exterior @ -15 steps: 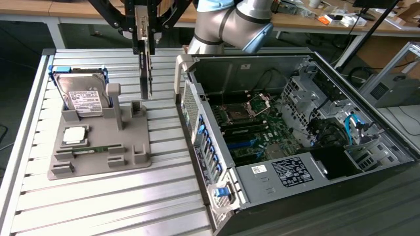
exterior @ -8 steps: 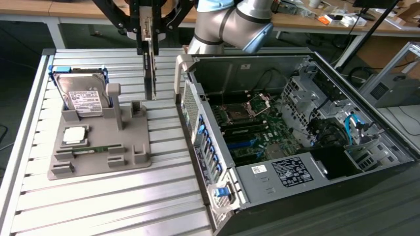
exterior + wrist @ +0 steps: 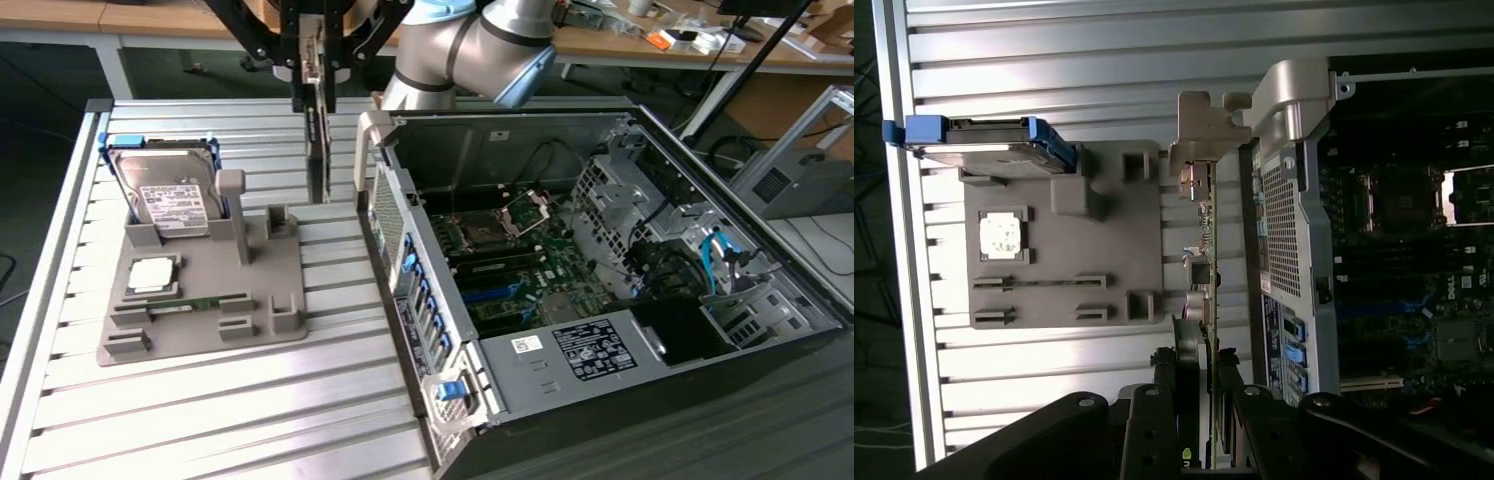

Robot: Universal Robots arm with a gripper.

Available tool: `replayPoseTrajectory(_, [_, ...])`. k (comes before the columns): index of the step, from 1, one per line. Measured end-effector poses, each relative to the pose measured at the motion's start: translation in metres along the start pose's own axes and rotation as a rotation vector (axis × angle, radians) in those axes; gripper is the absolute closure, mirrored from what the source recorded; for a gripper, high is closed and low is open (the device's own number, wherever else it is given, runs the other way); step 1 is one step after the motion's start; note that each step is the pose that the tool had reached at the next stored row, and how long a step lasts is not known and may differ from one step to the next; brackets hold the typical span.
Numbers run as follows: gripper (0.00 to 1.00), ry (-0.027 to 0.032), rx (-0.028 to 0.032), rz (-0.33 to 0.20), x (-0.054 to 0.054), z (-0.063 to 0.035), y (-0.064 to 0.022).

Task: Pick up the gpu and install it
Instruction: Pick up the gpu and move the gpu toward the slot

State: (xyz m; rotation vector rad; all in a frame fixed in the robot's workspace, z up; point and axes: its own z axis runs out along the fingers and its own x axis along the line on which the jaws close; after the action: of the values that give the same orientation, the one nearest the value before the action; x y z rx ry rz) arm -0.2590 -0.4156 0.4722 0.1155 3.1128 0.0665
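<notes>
On the left of the tabletop (image 3: 200, 420), we see a hard drive (image 3: 167, 195) standing in the gray holder (image 3: 200, 300). Just right of it, the gripper (image 3: 315, 80) is clamped on the gpu (image 3: 318, 150), which hangs on edge in the air between the holder and the open computer case (image 3: 601, 250). By our reading, pickup is done. The card is not yet seated on the motherboard (image 3: 514, 270), so installation remains.

A robotics lab: aluminium-profile bench (image 3: 200, 400), open computer case (image 3: 497, 148), cluttered desks (image 3: 614, 42) behind.
</notes>
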Motion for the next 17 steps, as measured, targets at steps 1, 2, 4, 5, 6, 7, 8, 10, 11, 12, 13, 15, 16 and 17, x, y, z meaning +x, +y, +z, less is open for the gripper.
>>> replayPoseTrajectory(1, [0.73,0.0000,0.0000,0.000,-0.001,0.0001,-0.0001])
replayPoseTrajectory(2, [0.73,0.0000,0.0000,0.000,-0.002,0.0001,-0.0001])
replayPoseTrajectory(4, [0.73,0.0000,0.0001,0.000,-0.005,0.0001,-0.0002])
replayPoseTrajectory(5, [0.73,0.0000,0.0000,0.000,-0.006,0.0002,-0.0003])
replayPoseTrajectory(6, [0.73,0.0000,0.0000,0.000,-0.007,0.0002,-0.0003])
replayPoseTrajectory(7, [0.73,0.0000,0.0000,0.000,-0.009,0.0003,-0.0003])
replayPoseTrajectory(8, [0.73,0.0001,0.0000,0.000,-0.010,0.0003,-0.0003])
replayPoseTrajectory(10, [0.73,0.0001,0.0001,0.000,-0.013,0.0004,-0.0004])
replayPoseTrajectory(11, [0.73,0.0001,0.0000,0.000,-0.015,0.0005,-0.0004])
replayPoseTrajectory(12, [0.73,0.0002,0.0001,0.000,-0.016,0.0005,-0.0004])
replayPoseTrajectory(13, [0.73,0.0003,0.0001,0.000,-0.018,0.0006,-0.0004])
replayPoseTrajectory(15, [0.73,0.0003,0.0000,0.000,-0.021,0.0007,-0.0002])
replayPoseTrajectory(16, [0.73,0.0004,0.0001,0.000,-0.023,0.0008,-0.0001])
replayPoseTrajectory(17, [0.73,0.0004,0.0000,0.000,-0.025,0.0008,0.0000])
